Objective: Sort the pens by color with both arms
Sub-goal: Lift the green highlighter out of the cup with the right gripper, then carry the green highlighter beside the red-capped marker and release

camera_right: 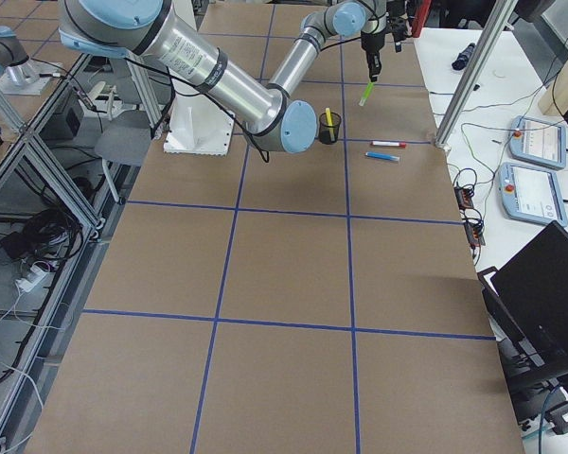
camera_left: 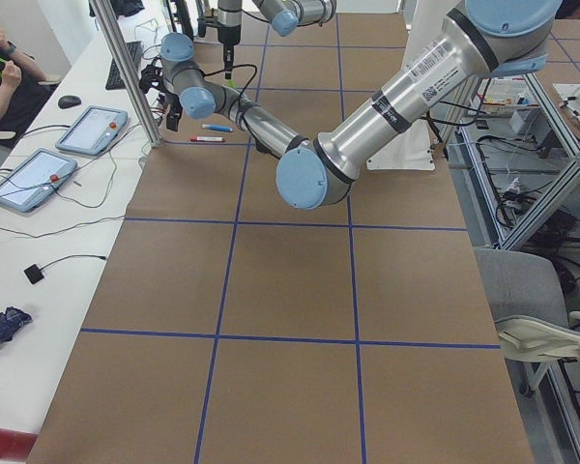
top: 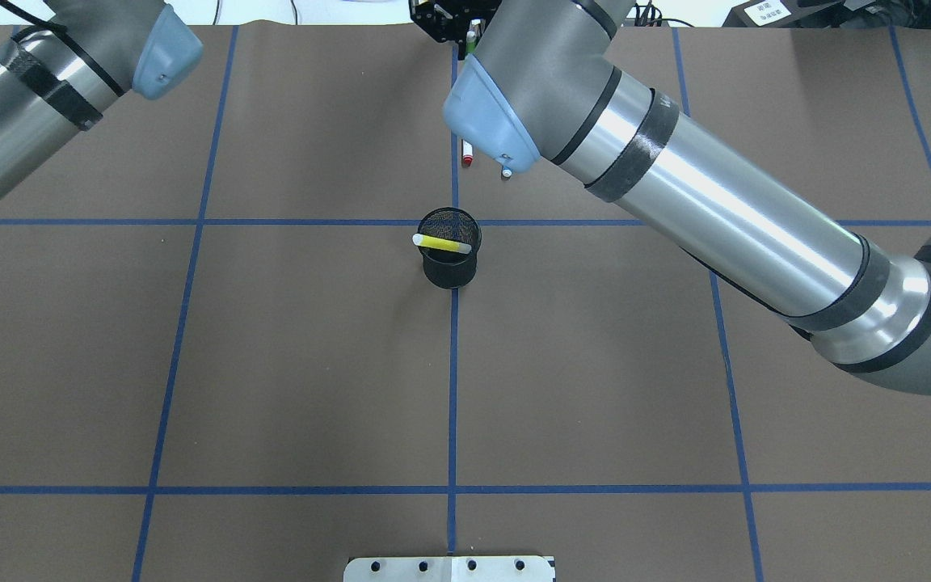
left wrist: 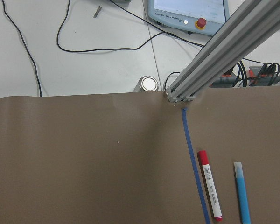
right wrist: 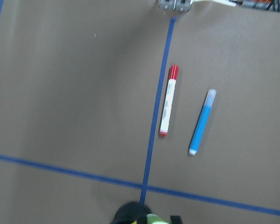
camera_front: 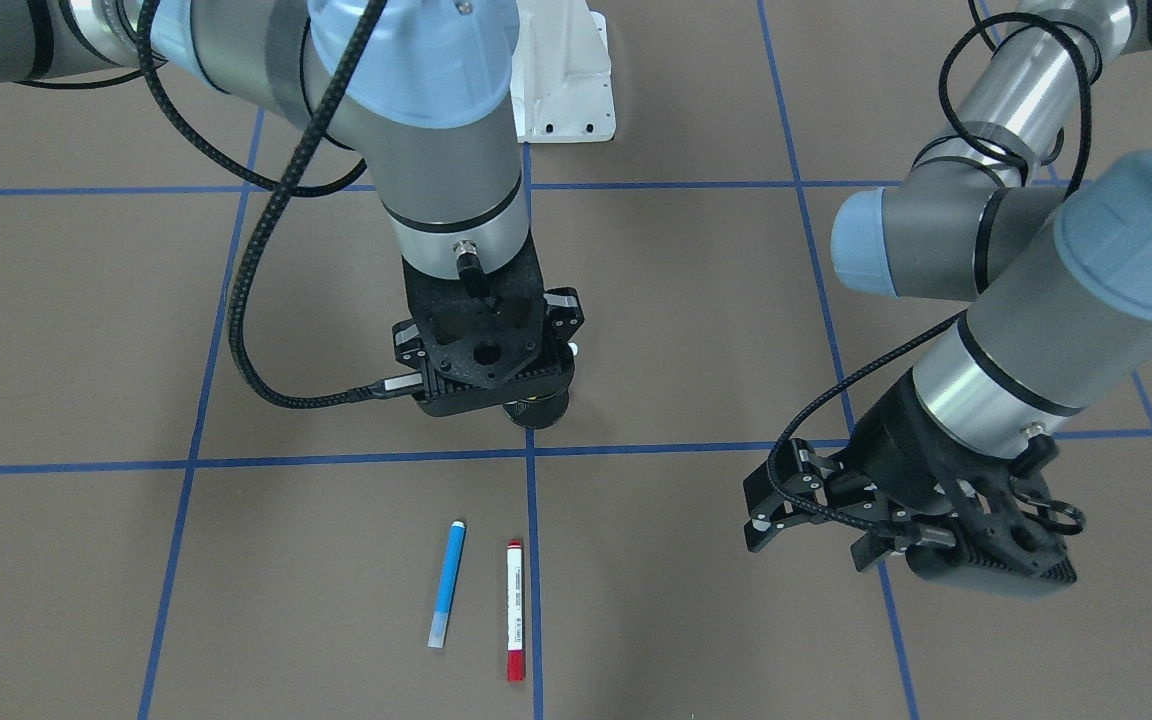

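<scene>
My right gripper [camera_right: 370, 74] is shut on the green pen [camera_right: 367, 92], which hangs upright from it above the table, just past the black mesh cup [top: 449, 271]. The yellow pen [top: 442, 243] leans inside that cup. In the front-facing view the right gripper's body hides its fingers and the green pen. The blue pen [camera_front: 447, 583] and the white pen with red ends [camera_front: 514, 610] lie side by side on the brown table, towards the operators' side. My left gripper [camera_front: 751, 515] is open and empty, in the air off to the side of them.
The white base mount [top: 449, 568] sits at the robot's edge. An aluminium post [left wrist: 224, 56] stands at the table's far edge near the two pens. Beyond it, a white bench holds tablets [camera_left: 92, 130] and cables. Blue tape lines [camera_front: 532, 560] grid the table.
</scene>
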Tool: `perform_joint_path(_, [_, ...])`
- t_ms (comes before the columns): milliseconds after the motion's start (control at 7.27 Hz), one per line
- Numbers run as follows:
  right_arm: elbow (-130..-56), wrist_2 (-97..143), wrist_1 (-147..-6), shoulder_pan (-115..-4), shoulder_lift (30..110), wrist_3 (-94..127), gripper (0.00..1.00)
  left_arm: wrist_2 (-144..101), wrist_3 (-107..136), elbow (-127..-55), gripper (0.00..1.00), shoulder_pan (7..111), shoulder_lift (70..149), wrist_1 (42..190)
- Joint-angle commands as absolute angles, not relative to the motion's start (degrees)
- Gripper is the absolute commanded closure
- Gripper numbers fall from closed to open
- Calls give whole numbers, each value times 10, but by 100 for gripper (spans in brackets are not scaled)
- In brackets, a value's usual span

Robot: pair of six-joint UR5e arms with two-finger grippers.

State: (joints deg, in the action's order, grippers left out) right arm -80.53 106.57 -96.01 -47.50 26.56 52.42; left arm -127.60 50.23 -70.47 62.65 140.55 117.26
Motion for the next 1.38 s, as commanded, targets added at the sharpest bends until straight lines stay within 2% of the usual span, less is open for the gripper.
perform_joint_path(0, [-810,891,-833,-417,314,593,100,-1277,501,-710,0,627,1387,1177])
perform_joint_path(550, [-776,617,-761,-359,346,599,100,-1277,507,-732,0,626,1365,1179])
perform_joint_path(688, [-733,592,-726,-353,345,612,100,-1277,505,-731,0,626,1361,1179])
perform_joint_path(825, [-657,578,-614,-351,339,613,100,-1277,504,-728,0,625,1361,1179])
perform_joint_path(962, [-614,576,-563,-351,332,613,100,-1276,503,-727,0,625,1357,1179])
perform_joint_path(1238, [-600,545,-560,-338,319,611,100,-1274,499,-725,0,615,1347,1181])
